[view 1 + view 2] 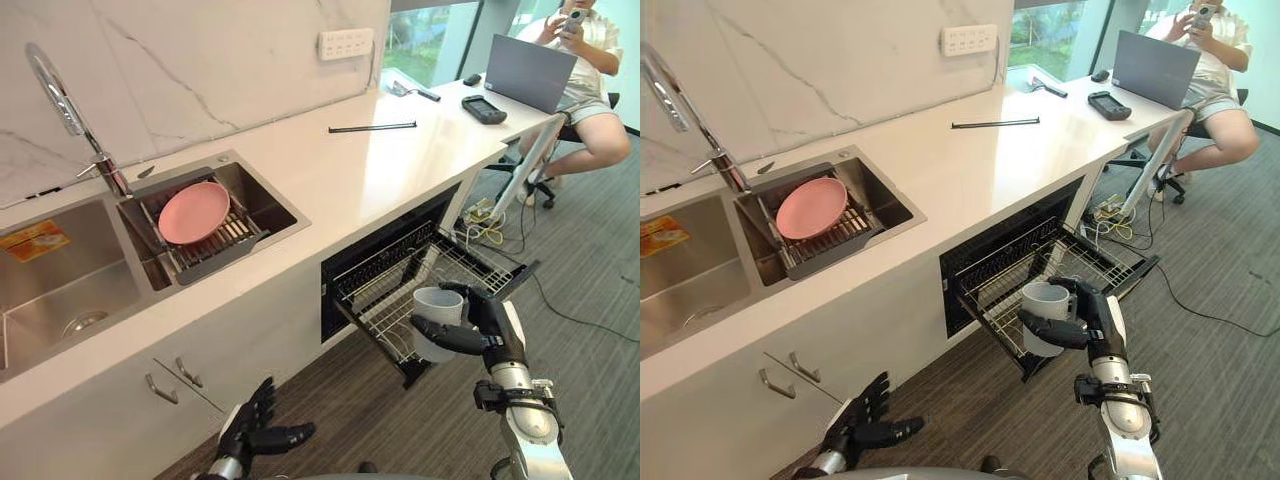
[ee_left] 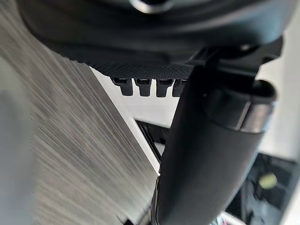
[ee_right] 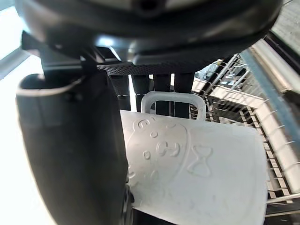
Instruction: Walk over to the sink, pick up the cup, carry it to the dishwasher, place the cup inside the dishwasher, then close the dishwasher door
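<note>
Cup (image 1: 437, 312) in right hand (image 1: 478, 322), above dishwasher rack (image 1: 385, 283).

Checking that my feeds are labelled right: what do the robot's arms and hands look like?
The left hand and right hand are matte black, each with slim fingers and a thick thumb. The right forearm is silver-grey, with a black collar at the wrist.

Bright daylight, soft glare on countertop (image 1: 350, 175)
</note>
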`<state>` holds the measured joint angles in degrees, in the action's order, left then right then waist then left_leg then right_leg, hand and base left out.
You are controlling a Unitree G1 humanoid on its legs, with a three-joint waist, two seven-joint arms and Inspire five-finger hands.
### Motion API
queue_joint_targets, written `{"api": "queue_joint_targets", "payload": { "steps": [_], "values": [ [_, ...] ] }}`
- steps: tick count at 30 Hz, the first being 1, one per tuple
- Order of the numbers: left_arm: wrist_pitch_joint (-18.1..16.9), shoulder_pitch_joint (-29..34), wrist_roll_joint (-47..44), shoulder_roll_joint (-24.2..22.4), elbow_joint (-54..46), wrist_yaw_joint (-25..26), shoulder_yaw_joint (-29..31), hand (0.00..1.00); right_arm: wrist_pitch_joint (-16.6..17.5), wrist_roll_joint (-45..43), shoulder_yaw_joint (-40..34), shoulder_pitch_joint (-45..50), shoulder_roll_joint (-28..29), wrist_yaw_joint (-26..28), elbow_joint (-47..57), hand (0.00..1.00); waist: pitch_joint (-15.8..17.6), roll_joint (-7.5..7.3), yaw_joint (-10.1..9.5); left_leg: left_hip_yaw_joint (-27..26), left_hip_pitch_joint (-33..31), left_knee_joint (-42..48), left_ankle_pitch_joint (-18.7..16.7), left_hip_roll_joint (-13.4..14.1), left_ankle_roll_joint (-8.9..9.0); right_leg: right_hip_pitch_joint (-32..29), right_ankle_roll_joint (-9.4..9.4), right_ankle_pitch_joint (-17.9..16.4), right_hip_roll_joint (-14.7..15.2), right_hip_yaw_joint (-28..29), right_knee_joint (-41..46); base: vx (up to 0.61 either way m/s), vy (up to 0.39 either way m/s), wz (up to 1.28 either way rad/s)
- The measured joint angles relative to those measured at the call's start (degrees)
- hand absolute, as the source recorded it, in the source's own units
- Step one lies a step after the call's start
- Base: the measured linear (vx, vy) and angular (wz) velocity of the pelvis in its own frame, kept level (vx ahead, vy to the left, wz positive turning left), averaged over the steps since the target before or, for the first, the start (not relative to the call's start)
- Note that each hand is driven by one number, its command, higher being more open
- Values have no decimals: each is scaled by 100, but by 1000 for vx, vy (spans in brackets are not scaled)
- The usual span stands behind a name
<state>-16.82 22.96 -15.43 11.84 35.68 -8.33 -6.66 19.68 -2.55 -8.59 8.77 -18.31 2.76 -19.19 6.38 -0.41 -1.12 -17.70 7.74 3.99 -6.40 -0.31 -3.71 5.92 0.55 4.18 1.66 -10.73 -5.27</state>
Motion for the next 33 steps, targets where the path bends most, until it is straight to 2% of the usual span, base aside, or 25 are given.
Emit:
{"api": "queue_joint_targets", "payload": {
  "steps": [5,6,7,11,13,20,25,27,32,33],
  "values": [
    [-190,-92,97,110,341,83,370,100,-76,-1,2,-655,-466,-17,-611,0,248,-30,-100,69,-203,-16,81,-52,-12,-170,69,27,64,-81,0,-66,17,10],
    [-220,-135,91,123,357,95,431,100,-93,-1,7,-830,-521,-35,-757,0,319,-87,-110,90,-332,34,86,-54,-15,-267,68,49,79,-91,0,-64,14,14],
    [-250,-227,85,152,359,97,482,100,-137,3,19,-1062,-598,-81,-917,0,431,-57,-137,121,-473,123,101,-54,-39,-353,60,87,93,-122,1,-58,6,15],
    [-311,-728,-45,200,386,101,634,100,-175,66,310,-1963,-917,-269,-1622,0,1016,-197,-261,210,-1022,517,99,-12,-68,-690,17,235,108,-202,10,-57,-5,14],
    [-354,-1008,-65,194,500,100,632,100,-180,121,442,-2394,-1118,-294,-1903,0,1278,-197,-289,275,-1290,720,70,10,-97,-825,-23,331,109,-259,35,-32,11,17],
    [-380,-1399,-181,180,502,135,630,100,-190,161,628,-3475,-1627,-333,-2283,0,1898,-106,-392,313,-1976,1297,-97,122,-198,-1284,-32,412,85,-303,163,-50,39,4],
    [-381,-1688,-398,165,540,157,626,100,-317,166,810,-4291,-1807,-323,-2747,0,2026,-38,-487,313,-2453,1556,-123,171,-239,-1709,-63,444,87,-316,298,-79,51,1],
    [-394,-1865,-446,104,587,156,617,100,-444,171,928,-4538,-1890,-305,-2821,0,2064,31,-580,304,-2658,1651,-131,203,-252,-1922,-73,436,86,-326,412,-52,36,-1],
    [-418,-2169,-560,-44,737,157,583,100,-653,287,1191,-4717,-1868,-193,-2875,0,2072,46,-700,314,-2985,1799,-132,281,-251,-2292,-161,321,74,-382,661,-24,8,1],
    [-423,-2243,-604,-88,735,157,516,100,-682,415,1191,-4756,-1863,-192,-2875,0,2076,52,-732,316,-3053,1830,-132,308,-251,-2384,-225,254,66,-394,744,0,0,0]
  ]
}}
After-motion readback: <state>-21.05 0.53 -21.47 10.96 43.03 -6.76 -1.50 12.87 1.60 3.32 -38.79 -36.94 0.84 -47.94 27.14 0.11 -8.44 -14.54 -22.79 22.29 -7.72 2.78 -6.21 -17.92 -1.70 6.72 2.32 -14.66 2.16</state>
